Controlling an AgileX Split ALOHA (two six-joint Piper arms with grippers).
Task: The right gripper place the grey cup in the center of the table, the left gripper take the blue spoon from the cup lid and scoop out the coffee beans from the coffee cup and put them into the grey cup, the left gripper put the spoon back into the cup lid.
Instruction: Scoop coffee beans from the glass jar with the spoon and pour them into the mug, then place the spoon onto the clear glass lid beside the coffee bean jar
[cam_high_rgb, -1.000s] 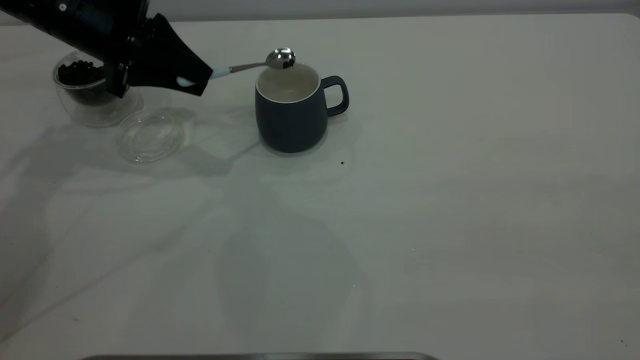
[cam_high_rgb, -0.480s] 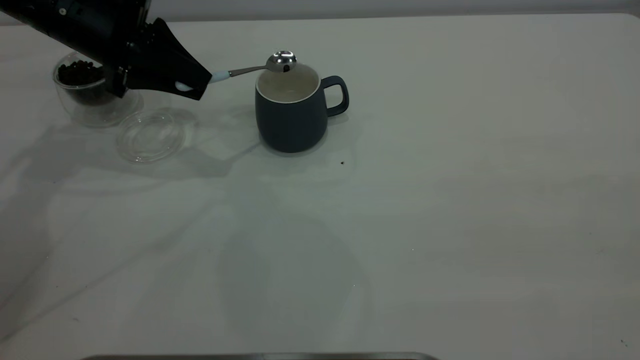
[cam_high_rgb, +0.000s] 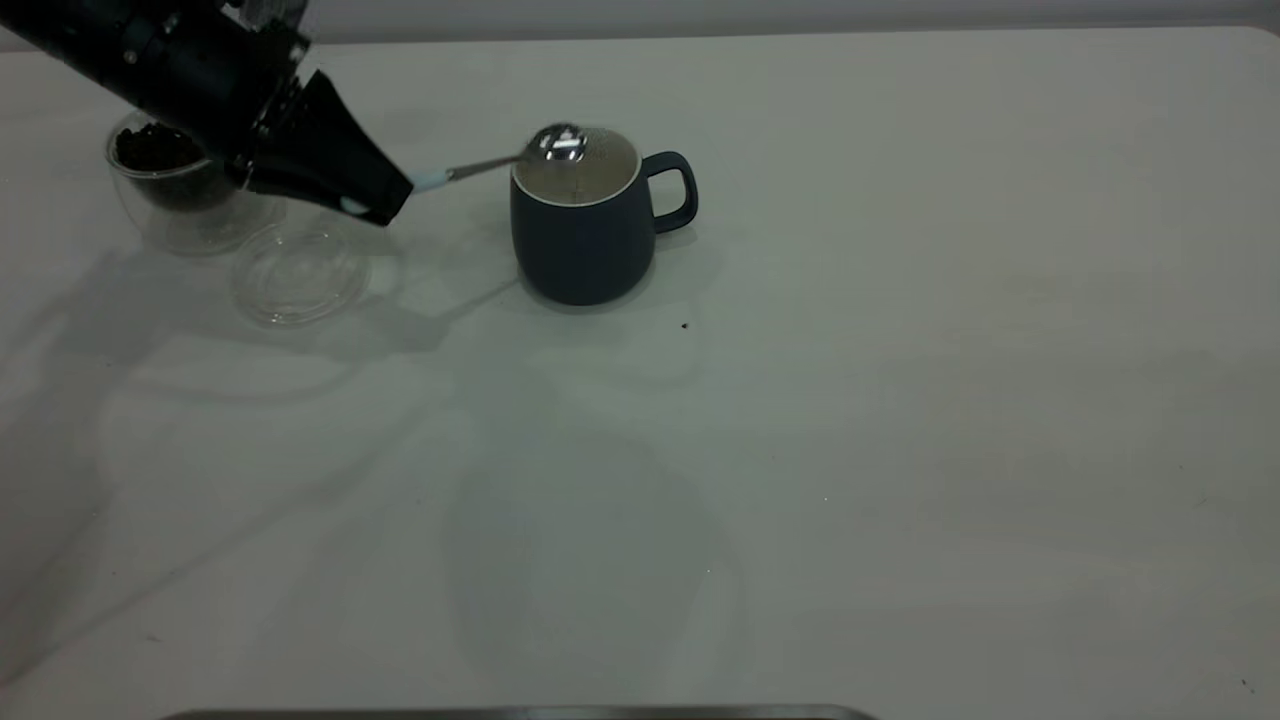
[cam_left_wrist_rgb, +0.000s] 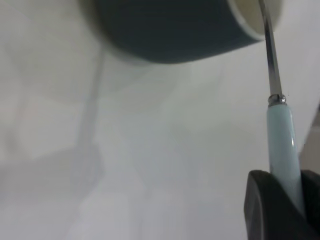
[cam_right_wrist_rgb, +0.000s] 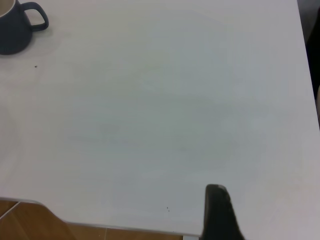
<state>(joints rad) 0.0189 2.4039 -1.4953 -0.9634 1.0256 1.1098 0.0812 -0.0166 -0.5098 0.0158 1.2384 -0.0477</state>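
The grey cup (cam_high_rgb: 580, 235) stands upright on the table (cam_high_rgb: 900, 400), handle to the right. My left gripper (cam_high_rgb: 385, 200) is shut on the pale handle of the blue spoon (cam_high_rgb: 558, 143). The spoon's metal bowl sits over the cup's mouth, just above the rim, and I see no beans in it. In the left wrist view the spoon's handle (cam_left_wrist_rgb: 282, 145) runs from the gripper (cam_left_wrist_rgb: 285, 210) to the cup's rim (cam_left_wrist_rgb: 170, 30). The coffee cup (cam_high_rgb: 175, 190) with coffee beans (cam_high_rgb: 150, 150) stands far left, partly behind the arm. The cup lid (cam_high_rgb: 300, 272) lies empty in front of it.
A tiny dark speck (cam_high_rgb: 684, 325) lies on the table right of the grey cup. My right gripper (cam_right_wrist_rgb: 216, 212) is parked near the table's edge, far from the cup (cam_right_wrist_rgb: 15, 30), and is out of the exterior view.
The left gripper has dropped and turned, lowering the spoon bowl over the grey cup's mouth. The beans seen in the bowl a second ago no longer show in it.
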